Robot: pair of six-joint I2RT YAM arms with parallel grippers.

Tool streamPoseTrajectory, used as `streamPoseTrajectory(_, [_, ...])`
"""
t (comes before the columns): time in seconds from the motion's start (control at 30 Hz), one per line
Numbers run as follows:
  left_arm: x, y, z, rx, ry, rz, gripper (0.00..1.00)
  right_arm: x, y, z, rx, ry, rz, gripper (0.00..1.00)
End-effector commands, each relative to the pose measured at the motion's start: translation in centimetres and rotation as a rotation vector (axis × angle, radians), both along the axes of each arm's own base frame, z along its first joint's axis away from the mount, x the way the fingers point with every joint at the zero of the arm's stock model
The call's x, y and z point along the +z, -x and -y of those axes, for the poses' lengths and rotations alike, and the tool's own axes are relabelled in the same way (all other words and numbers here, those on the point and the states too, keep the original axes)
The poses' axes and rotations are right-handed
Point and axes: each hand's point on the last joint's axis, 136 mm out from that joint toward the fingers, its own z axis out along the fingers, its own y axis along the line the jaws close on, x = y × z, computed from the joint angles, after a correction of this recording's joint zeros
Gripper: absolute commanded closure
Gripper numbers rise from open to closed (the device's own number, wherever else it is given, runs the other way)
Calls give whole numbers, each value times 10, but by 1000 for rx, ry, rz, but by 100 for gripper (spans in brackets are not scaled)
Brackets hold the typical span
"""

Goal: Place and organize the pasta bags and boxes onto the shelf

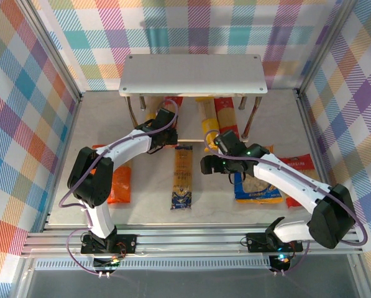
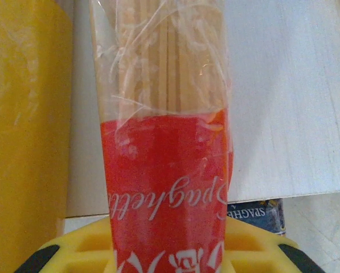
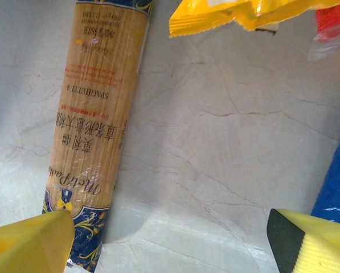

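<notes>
My left gripper (image 1: pixel 165 118) is shut on a red spaghetti pack (image 2: pixel 167 170), which runs forward from its yellow fingers (image 2: pixel 84 244) over the lower tier (image 2: pixel 289 114) of the pale grey shelf (image 1: pixel 191 73). A yellow pack (image 2: pixel 21 142) lies just left of it. Another yellow pack (image 1: pixel 209 124) and a red pack (image 1: pixel 226 118) lie under the shelf top. The tan pack with a dark blue end (image 1: pixel 182 177) lies on the table. My right gripper (image 1: pixel 207 164) hovers open just right of that tan pack (image 3: pixel 98 125), with only bare table between its fingers (image 3: pixel 27 244).
An orange bag (image 1: pixel 118 185) lies under the left arm. A blue bag (image 1: pixel 258 187) and a red bag (image 1: pixel 300 180) lie under the right arm. The blue bag's edge (image 3: pixel 338 182) is close to the right finger. Checked walls enclose the table.
</notes>
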Motion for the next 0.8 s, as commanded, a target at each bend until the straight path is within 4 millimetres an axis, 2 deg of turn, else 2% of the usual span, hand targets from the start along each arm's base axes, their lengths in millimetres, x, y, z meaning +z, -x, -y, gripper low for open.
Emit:
streamPoseTrajectory(0.0, [45, -36, 0, 37, 32, 168, 100, -2, 4, -10, 8, -19, -21, 12])
streamPoseTrajectory(0.23, [36, -41, -4, 54, 23, 152, 100, -8, 9, -19, 27, -10, -40, 12])
streamPoseTrajectory(0.3, [34, -41, -5, 54, 25, 144, 94, -8, 11, -21, 31, -8, -42, 12])
streamPoseTrajectory(0.4, [34, -41, -6, 50, 31, 142, 75, -11, 14, -24, 36, -4, -48, 12])
streamPoseTrajectory(0.77, [32, -38, -10, 46, 39, 125, 55, -16, 20, -29, 47, 10, -62, 12])
